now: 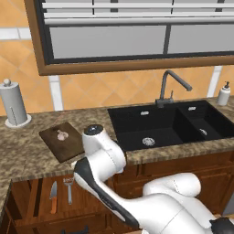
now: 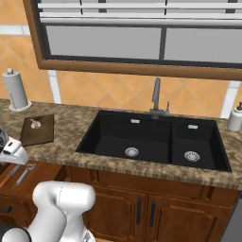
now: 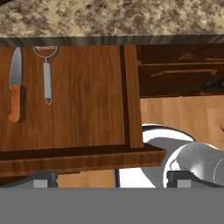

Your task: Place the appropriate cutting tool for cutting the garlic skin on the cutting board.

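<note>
End effector [image 3: 111, 178] hangs over the open drawer [image 3: 78, 109], looking down into it. Fingertips [image 3: 40, 178] are spread wide and hold nothing, well clear of the tools.

Knife [image 3: 15, 85] lies flat at the drawer's far-left side in the hand view: grey blade toward the table edge, orange-brown handle toward the drawer front. Just beside it, not touching, is a silver metal tool [image 3: 47, 74] with a looped head; looks like a peeler, not the target. In the left base view the knife [image 1: 53, 197] and silver tool [image 1: 69, 188] sit side by side in the drawer below the table [image 1: 27, 141].

Cutting board [image 1: 61, 140] is on the table directly above the drawer, with the garlic [image 1: 61, 135] on it near the middle.

Step in hand, as I read it: reach for the knife. How to do it well:
- shift sideways toward the knife until the handle is centred between the fingers
- line the fingers across the handle, not along it
- grab the handle, not the blade; it's thicker and should slip less
- keep the finger nearest the silver tool from nudging it
- descend straight; knife lies flat, so go right down to the drawer floor
- lift clear of the drawer wall and table lip before swinging up to the board; put it down away from the garlic
</note>
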